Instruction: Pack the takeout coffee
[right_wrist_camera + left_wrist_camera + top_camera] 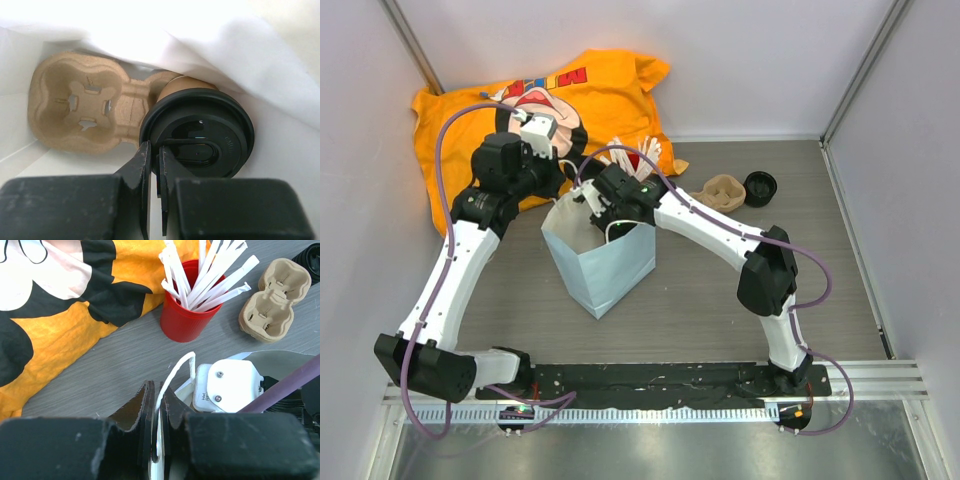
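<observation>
Packing looks nearly done: the takeout coffee sits in the pulp carrier inside the white bag. Our right gripper pinches its lid rim, and our left gripper pinches the bag handle. We judge only release is left.

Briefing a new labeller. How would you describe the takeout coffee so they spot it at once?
Find the white paper bag at the centre of the top view. Inside lies a tan pulp carrier; in the right wrist view the takeout coffee stands at its right end. Nothing else in there has a round black lid over brown paper.
</observation>
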